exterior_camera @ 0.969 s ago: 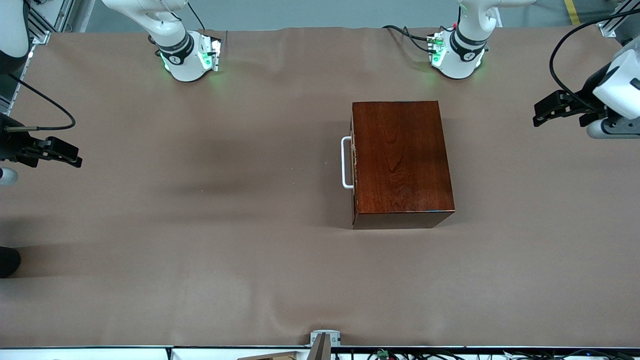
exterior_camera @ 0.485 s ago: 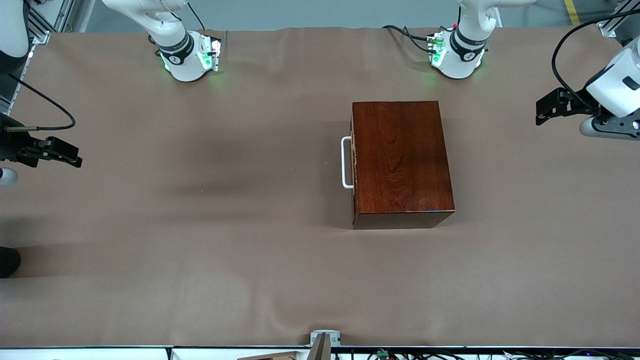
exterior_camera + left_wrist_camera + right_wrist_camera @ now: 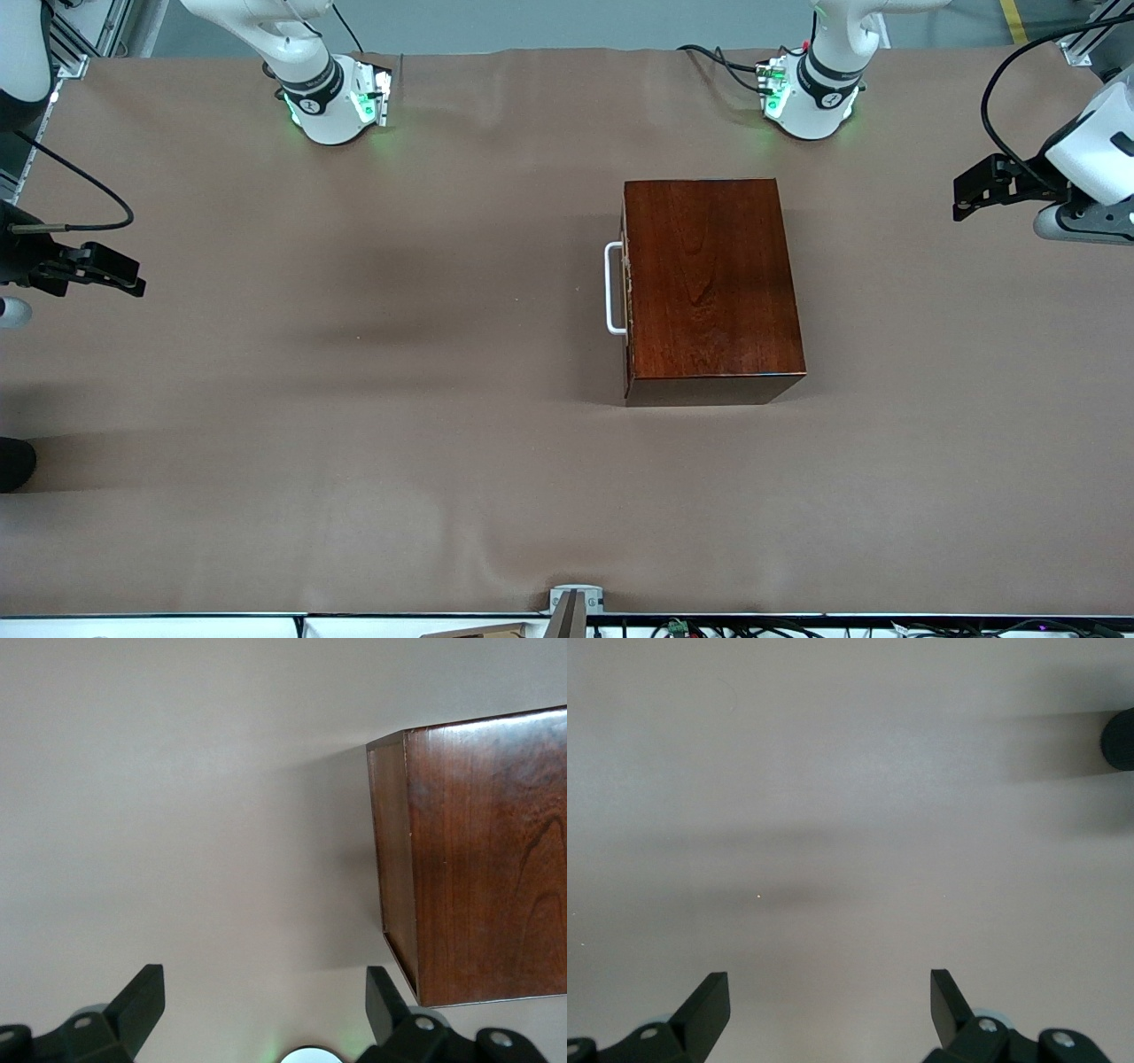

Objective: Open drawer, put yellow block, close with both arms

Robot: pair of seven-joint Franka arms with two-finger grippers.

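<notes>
A brown-covered table (image 3: 354,399) holds a black round object at the right arm's end and a glossy dark reddish-brown wooden box (image 3: 713,288), standing toward the left arm's end of the table and nearer the arms' bases than the front camera. The drawer is pushed fully in, its front flush with the box. Its white U-shaped bar handle (image 3: 612,289) sticks out from the side of the box that faces the right arm's end of the table. The yellow block does not show in any view.

The left gripper (image 3: 970,190) hangs in the air over the table top at the left arm's end, well apart from the box. In the left wrist view its two black fingers (image 3: 142,1001) stand spread wide with nothing between them, and a corner of the box (image 3: 478,859) shows past them.

The right gripper (image 3: 111,268) hangs over the table top at the right arm's end, well apart from the handle. In the right wrist view its fingers (image 3: 707,1005) are spread wide and empty over bare table covering.
</notes>
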